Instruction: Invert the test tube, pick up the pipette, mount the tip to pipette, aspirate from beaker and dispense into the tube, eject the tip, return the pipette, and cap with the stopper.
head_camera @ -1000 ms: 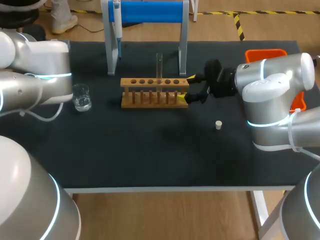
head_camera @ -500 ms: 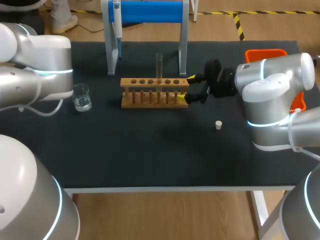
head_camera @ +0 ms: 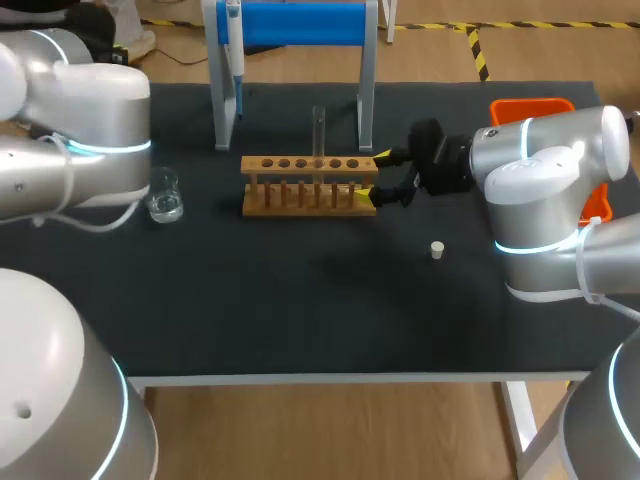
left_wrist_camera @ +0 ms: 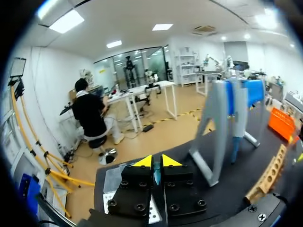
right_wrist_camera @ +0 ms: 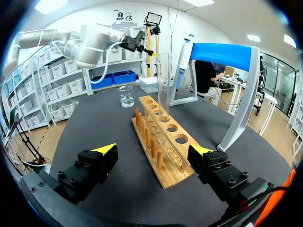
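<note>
Test tube [head_camera: 319, 130], a tall clear glass cylinder, stands upright in a middle hole of the long pale wooden rack [head_camera: 310, 185] on the black table mat [head_camera: 300, 310]. Which of its ends is up is hard to make out. Nearest the front edge, a small white stopper [head_camera: 437, 250] sits alone on the mat, well apart from the rack. Behind it, the right gripper [head_camera: 378, 180] has its yellow-tipped fingers spread wide to either side of the rack's end. The right wrist view shows a gap at each finger, so nothing is gripped. Off to the left stands a small clear glass beaker [head_camera: 164, 195], partly cut off by the left arm, its liquid level hard to judge. Farthest back is the blue-topped grey stand [head_camera: 300, 25], with a slim blue-and-white pipette [head_camera: 234, 40] hanging at its left post and its top cut off. An orange bin [head_camera: 530, 108] is mostly hidden behind the right arm. The left gripper [left_wrist_camera: 157, 161] shows only in its own wrist view, fingers pressed together on something thin. No print on these things is legible.
</note>
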Action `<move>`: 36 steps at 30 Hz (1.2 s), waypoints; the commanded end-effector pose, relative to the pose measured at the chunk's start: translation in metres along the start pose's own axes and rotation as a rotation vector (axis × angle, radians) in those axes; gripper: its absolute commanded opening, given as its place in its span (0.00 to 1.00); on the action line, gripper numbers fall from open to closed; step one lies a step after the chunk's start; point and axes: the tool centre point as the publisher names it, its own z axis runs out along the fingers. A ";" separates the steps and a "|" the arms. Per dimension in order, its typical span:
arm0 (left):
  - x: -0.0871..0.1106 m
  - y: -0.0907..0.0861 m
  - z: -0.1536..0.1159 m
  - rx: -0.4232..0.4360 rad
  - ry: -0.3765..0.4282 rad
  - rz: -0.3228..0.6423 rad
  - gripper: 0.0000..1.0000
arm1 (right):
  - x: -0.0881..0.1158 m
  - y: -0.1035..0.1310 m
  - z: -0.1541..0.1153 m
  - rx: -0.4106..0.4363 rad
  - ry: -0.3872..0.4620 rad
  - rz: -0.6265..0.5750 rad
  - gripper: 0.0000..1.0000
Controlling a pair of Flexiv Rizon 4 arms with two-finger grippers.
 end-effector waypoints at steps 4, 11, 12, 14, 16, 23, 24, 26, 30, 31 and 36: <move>-0.004 0.000 -0.044 0.001 0.138 0.037 0.00 | 0.000 0.000 -0.001 0.000 0.000 0.000 1.00; -0.004 0.000 -0.044 0.001 0.138 0.037 0.00 | 0.000 0.000 -0.001 0.000 0.000 0.000 1.00; -0.004 0.000 -0.044 0.001 0.138 0.037 0.00 | 0.000 0.000 -0.001 0.000 0.000 0.000 1.00; -0.004 0.000 -0.044 0.001 0.138 0.037 0.00 | 0.000 0.000 -0.001 0.000 0.000 0.000 1.00; -0.004 0.000 -0.044 0.001 0.138 0.037 0.00 | 0.000 0.000 -0.001 0.000 0.000 0.000 1.00; -0.004 0.000 -0.044 0.001 0.138 0.037 0.00 | 0.000 0.000 -0.001 0.000 0.000 0.000 1.00; 0.004 -0.007 -0.046 0.004 0.166 0.055 0.00 | 0.000 0.000 -0.001 0.000 0.000 0.000 1.00; 0.022 -0.021 -0.058 0.002 0.234 0.099 0.00 | 0.000 0.000 -0.001 0.000 0.000 0.000 1.00; 0.062 -0.044 -0.086 -0.001 0.336 0.171 0.00 | 0.000 0.000 -0.001 0.000 0.000 0.000 1.00; 0.072 -0.048 -0.092 -0.001 0.363 0.184 0.00 | 0.000 0.000 -0.001 0.000 0.000 0.000 1.00; 0.128 -0.058 -0.116 -0.015 0.486 0.247 0.00 | 0.000 0.000 -0.001 0.000 0.000 0.000 1.00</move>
